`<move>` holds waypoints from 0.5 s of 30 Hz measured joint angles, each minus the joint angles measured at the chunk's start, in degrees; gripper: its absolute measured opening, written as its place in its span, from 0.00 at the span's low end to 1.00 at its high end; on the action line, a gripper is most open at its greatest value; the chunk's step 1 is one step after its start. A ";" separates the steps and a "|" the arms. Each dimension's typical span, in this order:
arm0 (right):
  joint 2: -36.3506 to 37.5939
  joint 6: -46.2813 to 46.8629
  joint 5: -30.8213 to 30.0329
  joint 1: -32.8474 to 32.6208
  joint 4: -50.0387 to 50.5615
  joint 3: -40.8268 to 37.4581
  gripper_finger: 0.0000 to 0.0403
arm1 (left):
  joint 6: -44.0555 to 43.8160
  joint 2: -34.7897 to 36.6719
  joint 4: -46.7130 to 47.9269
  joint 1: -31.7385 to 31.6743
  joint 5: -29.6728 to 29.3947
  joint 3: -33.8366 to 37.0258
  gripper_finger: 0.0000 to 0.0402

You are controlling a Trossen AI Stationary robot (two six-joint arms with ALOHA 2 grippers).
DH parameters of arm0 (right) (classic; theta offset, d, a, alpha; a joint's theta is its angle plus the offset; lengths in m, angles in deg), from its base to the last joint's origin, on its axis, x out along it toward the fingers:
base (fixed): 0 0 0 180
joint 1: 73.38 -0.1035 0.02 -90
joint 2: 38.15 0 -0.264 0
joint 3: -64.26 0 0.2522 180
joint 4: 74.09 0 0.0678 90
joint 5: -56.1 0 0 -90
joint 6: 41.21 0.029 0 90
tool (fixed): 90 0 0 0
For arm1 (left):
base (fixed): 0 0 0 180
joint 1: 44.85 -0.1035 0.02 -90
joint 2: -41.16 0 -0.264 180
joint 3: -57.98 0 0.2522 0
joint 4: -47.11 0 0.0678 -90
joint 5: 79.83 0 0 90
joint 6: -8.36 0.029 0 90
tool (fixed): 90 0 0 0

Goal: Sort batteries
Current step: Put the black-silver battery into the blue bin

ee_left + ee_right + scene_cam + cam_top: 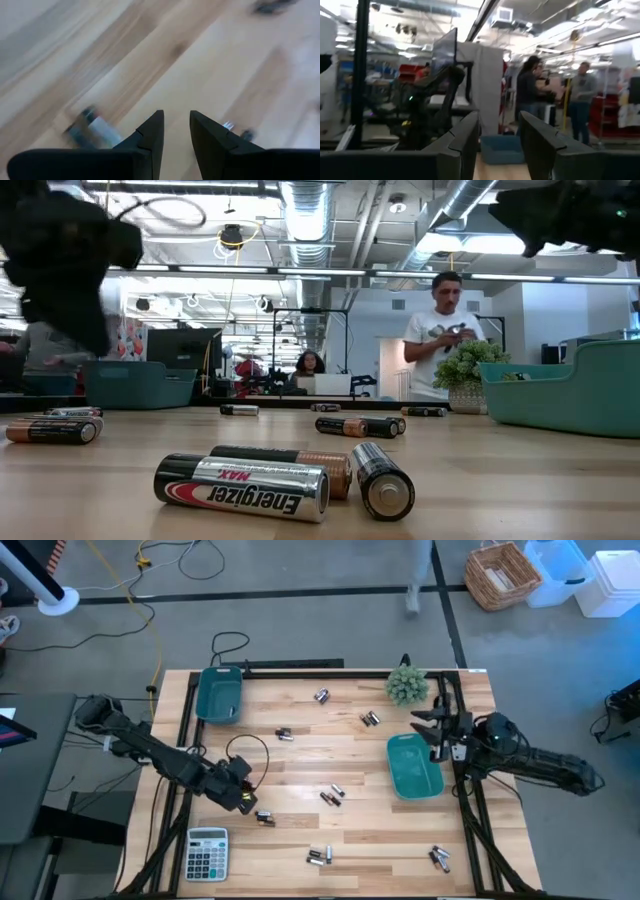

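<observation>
Batteries lie scattered in small groups over the wooden table: near the back (321, 695), mid-table (333, 795), at the front (319, 856) and front right (439, 858). My left gripper (243, 796) hangs low at the front left, just beside a small group of batteries (265, 819). In the left wrist view its fingers (176, 117) stand open over bare wood, with batteries outside both fingers. My right gripper (428, 726) hovers over the back edge of the right teal bin (415, 768); its fingers (500, 120) are open with nothing between them.
A second teal bin (220, 695) sits at the back left. A grey calculator (207, 852) lies at the front left, a small green plant (407, 685) at the back right. A black cable (250, 745) loops near the left arm. People stand in the room beyond (445, 330).
</observation>
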 joint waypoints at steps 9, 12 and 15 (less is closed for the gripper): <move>-17.00 -3.69 -1.49 -7.08 -1.48 6.22 0.46 | 17.50 -7.78 -17.69 0.02 -1.40 -0.02 0.22; -22.06 -3.73 -1.72 -9.74 -1.10 8.51 0.47 | 18.78 -10.86 -18.26 0.00 -1.46 -1.30 0.22; -27.31 -3.36 -2.41 -13.27 -0.89 10.80 0.47 | 20.45 -13.46 -18.57 0.00 -2.11 -3.56 0.22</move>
